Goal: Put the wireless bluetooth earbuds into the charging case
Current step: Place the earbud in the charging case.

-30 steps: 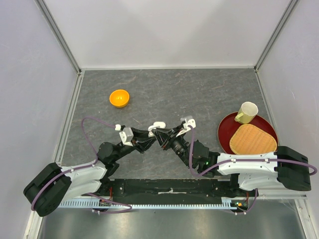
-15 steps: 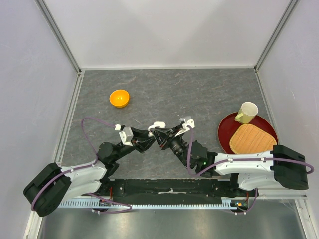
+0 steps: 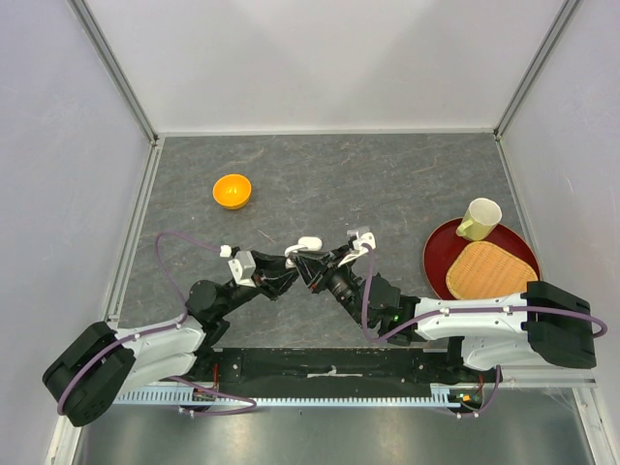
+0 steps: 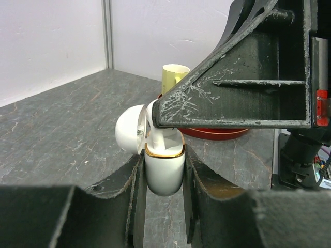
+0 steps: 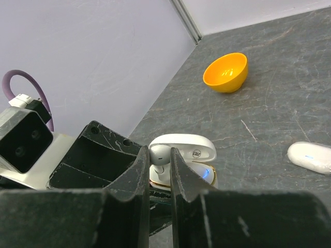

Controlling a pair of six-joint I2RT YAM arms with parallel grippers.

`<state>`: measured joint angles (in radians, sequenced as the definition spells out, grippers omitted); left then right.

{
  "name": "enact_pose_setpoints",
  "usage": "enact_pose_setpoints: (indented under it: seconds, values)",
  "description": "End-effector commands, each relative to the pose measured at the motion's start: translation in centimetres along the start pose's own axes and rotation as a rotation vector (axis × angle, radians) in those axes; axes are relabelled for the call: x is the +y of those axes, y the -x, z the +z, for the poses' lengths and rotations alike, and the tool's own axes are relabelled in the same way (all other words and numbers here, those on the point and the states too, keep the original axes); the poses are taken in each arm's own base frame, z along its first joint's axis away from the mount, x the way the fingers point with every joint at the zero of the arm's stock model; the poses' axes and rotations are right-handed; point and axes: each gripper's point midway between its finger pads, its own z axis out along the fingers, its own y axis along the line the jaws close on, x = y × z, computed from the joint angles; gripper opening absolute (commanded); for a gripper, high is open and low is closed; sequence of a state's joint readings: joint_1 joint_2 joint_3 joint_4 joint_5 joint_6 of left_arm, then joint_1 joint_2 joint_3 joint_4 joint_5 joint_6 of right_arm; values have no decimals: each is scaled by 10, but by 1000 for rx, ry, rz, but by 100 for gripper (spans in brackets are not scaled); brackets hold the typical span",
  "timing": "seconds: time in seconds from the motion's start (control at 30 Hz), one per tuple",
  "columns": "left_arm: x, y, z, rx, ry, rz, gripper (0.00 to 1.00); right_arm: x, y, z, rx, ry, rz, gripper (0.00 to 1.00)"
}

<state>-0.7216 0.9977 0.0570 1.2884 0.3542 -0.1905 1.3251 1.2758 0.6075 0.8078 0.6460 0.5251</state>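
Note:
My left gripper point(image 4: 163, 164) is shut on a white charging case point(image 4: 164, 175) with a gold rim, held upright with its lid point(image 4: 129, 129) open. My right gripper point(image 5: 160, 158) is shut on a white earbud point(image 5: 161, 153) and holds it at the open mouth of the case point(image 5: 207, 176), stem down inside the rim. In the top view the two grippers meet at the table's near middle, left point(image 3: 284, 277) and right point(image 3: 308, 275), with the held case point(image 3: 292, 252) between them. Other earbuds are not visible.
A second, closed white case point(image 5: 310, 157) lies on the table just beyond the grippers point(image 3: 309, 242). An orange bowl point(image 3: 232, 191) sits at the far left. A red plate point(image 3: 441, 254) with a yellow mug point(image 3: 480, 218) and a woven coaster point(image 3: 491, 271) sits at the right.
The left arm has shifted slightly. Both grippers stay together at the case with their holds unchanged.

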Motion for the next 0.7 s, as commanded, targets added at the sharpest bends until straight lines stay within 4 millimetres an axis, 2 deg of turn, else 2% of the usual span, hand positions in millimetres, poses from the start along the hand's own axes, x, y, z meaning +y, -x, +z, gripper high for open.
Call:
enact_pose_setpoints:
  seconds: [0.0, 0.27, 0.4, 0.53, 0.57, 0.6, 0.67]
  values:
    - [-8, 96, -6, -382, 0, 123, 2, 16, -23, -8, 85, 69, 16, 0]
    - [-5, 98, -9, -390, 20, 123, 2, 17, -32, -12, 111, 62, 3, 0]
    - [-5, 97, -8, -385, 18, 130, 2, 18, -25, -11, 106, 53, -5, 1]
    - [-5, 95, -8, -379, 16, 135, 2, 21, -18, -10, 108, 42, -39, 15]
    - [-5, 95, -8, -381, 14, 138, 2, 20, -19, -10, 117, 40, -69, 22]
    - [-5, 95, -8, -379, 12, 140, 2, 25, -12, -7, 107, 42, -73, 37]
    - [-6, 95, -7, -377, 7, 144, 2, 26, -8, -6, 116, 35, -118, 45]
